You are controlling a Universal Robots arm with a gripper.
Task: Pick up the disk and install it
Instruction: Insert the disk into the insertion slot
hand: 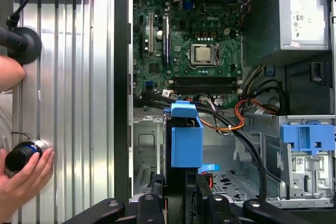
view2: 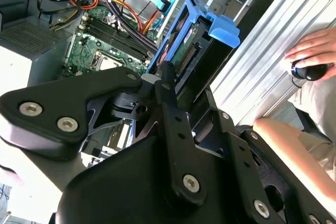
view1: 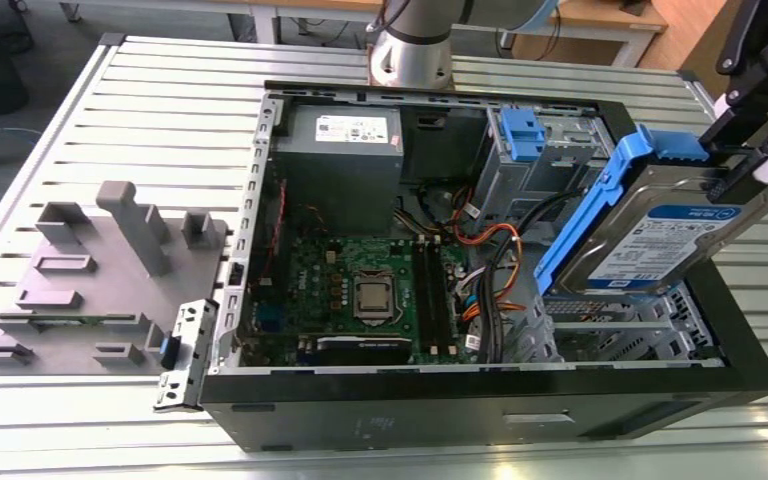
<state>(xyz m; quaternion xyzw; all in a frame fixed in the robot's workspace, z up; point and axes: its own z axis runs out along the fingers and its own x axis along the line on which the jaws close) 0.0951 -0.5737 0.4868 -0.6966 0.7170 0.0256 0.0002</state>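
The disk (view1: 658, 240) is a silver-grey drive with a white-and-blue label and blue side rails. It hangs tilted over the drive bay at the exterior view's right end of the open computer case (view1: 491, 405). My gripper (view1: 747, 168) is shut on its upper end, near the blue end tab. In the second wrist view, the disk (view2: 195, 45) juts out beyond the black gripper (view2: 176, 90), with its connector edge showing. Looking down in the first wrist view, the disk's blue tab (hand: 186, 139) sits just past the gripper (hand: 181, 195) over the empty metal bay (hand: 149, 156).
Inside the case are a grey power-supply box (view1: 341, 150), a motherboard (view1: 357, 285), loose cables (view1: 484, 250) and a drive cage with a blue clip (view1: 522, 135). A grey fixture (view1: 104, 280) lies on the slatted table. A person's hand (hand: 23, 174) rests on a knob beside the case.
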